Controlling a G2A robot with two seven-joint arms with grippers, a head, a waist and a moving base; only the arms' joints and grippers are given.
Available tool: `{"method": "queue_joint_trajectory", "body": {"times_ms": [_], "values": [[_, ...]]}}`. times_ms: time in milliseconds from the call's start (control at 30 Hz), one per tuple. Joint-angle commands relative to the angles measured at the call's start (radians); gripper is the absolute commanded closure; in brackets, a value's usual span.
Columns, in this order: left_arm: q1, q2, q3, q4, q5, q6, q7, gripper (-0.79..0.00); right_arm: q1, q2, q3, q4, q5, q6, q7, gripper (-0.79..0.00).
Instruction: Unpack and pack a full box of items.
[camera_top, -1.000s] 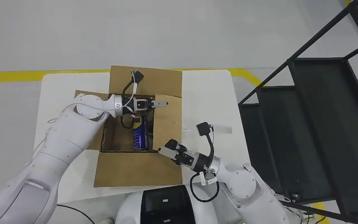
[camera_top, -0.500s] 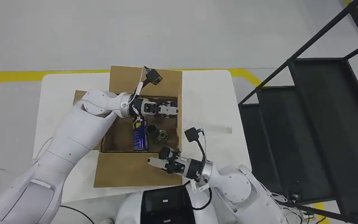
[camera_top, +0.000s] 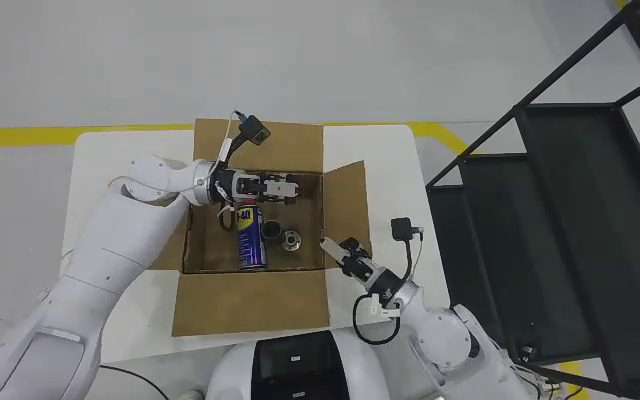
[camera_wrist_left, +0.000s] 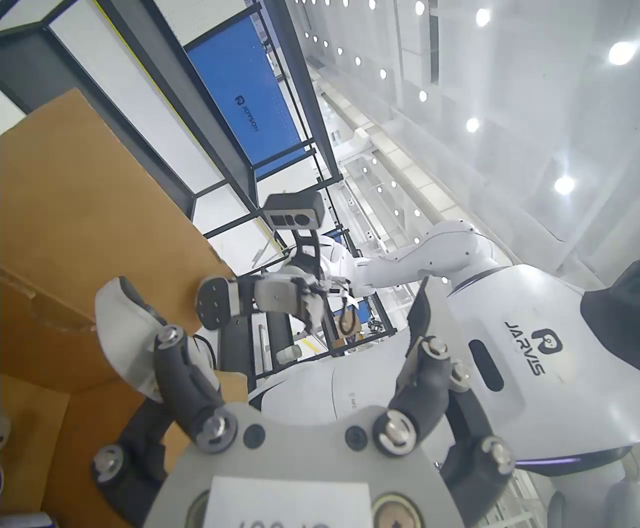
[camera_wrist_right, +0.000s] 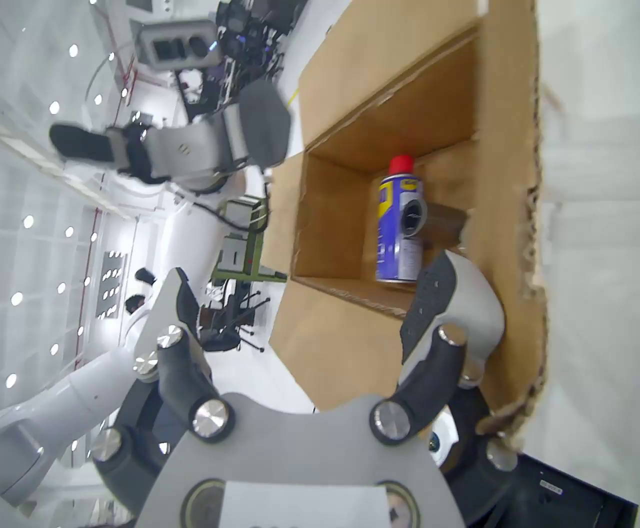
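Box (camera_top: 250, 300) stood open mid-table. Can (camera_top: 250, 240) lay inside, with a small metal part (camera_top: 291, 240) just beside it at 3 o'clock. Left gripper (camera_top: 285, 187) hung over the opening's 12 o'clock edge, fingers spread, empty. Right gripper (camera_top: 335, 248) was at the box's 4 o'clock, beside the flap, fingers spread, empty.

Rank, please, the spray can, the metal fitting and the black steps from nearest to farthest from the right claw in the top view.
1. Metal fitting, in the box near the right claw.
2. Spray can, farther left in the box.
3. Black steps, off the table.
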Motion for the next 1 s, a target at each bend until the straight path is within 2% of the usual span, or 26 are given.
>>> {"method": "queue_joint_trajectory", "body": {"times_ms": [0,200,400,600,700,833,967], "values": [[0.034,0.024,-0.058,-0.046,0.022,0.007,-0.007,-0.785,0.020,-0.001,-0.004,0.035,0.010,0.028,0.004,-0.785],[0.163,0.094,-0.266,-0.205,-0.010,0.057,-0.057,-0.785,0.129,-0.010,-0.034,0.178,0.050,0.085,0.018,-0.785],[0.284,0.140,-0.443,-0.299,0.009,0.067,-0.067,-0.785,0.160,-0.013,-0.052,0.195,0.042,0.086,0.004,-0.785],[0.398,0.169,-0.616,-0.294,-0.016,0.029,-0.016,-0.785,0.138,-0.008,-0.065,0.083,-0.032,0.045,0.014,-0.785],[0.447,0.177,-0.682,-0.282,-0.047,0.023,0.004,-0.785,0.148,-0.007,-0.097,0.018,-0.100,0.062,0.034,-0.785],[0.495,0.185,-0.756,-0.257,-0.016,-0.007,0.087,-0.785,0.207,-0.013,-0.173,-0.027,-0.178,0.135,0.091,-0.785],[0.531,0.185,-0.796,-0.230,0.020,-0.035,0.200,-0.785,0.330,-0.030,-0.283,0.012,-0.246,0.247,0.151,-0.785]]}}
